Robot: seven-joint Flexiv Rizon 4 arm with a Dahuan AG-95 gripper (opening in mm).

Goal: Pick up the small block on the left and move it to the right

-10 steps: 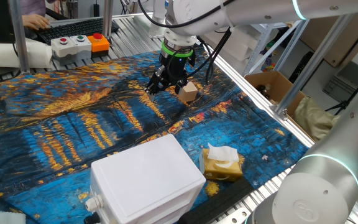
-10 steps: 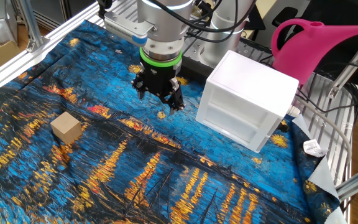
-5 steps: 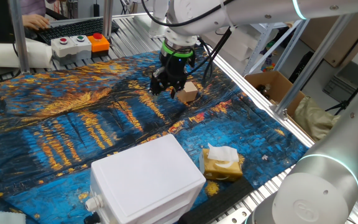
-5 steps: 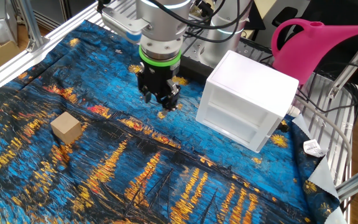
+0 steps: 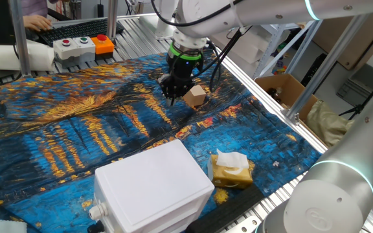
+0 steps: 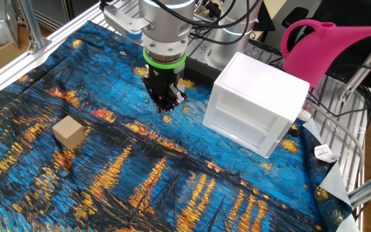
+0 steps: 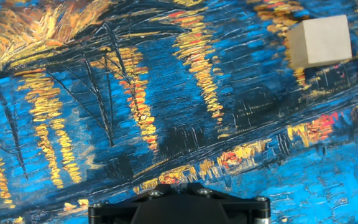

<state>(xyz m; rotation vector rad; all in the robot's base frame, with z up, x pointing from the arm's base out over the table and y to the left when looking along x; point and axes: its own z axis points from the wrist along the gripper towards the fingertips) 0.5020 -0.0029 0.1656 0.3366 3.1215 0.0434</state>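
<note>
The hand (image 6: 165,106) hangs over the painted cloth (image 6: 172,187), pointing straight down, with its two fingers pressed together and nothing between them. It holds no thing at all.

The small block (image 6: 68,133) sits on the cloth, well apart from the hand, on the side away from the white box (image 6: 256,113). Seen from the other side of the bench, the small block (image 5: 195,96) looks close to the hand (image 5: 172,97), but they do not touch. In the hand view the small block (image 7: 319,42) sits up in the far corner, not under the fingers.

The block looks like a plain little cube of wood or card. I think it is light and stiff, so it should not squash or break. Its sides look flat and smooth, so it might slip a bit. The best place to hold it is on two flat sides that face away from each other, near the middle. The fingers must open first.
</note>
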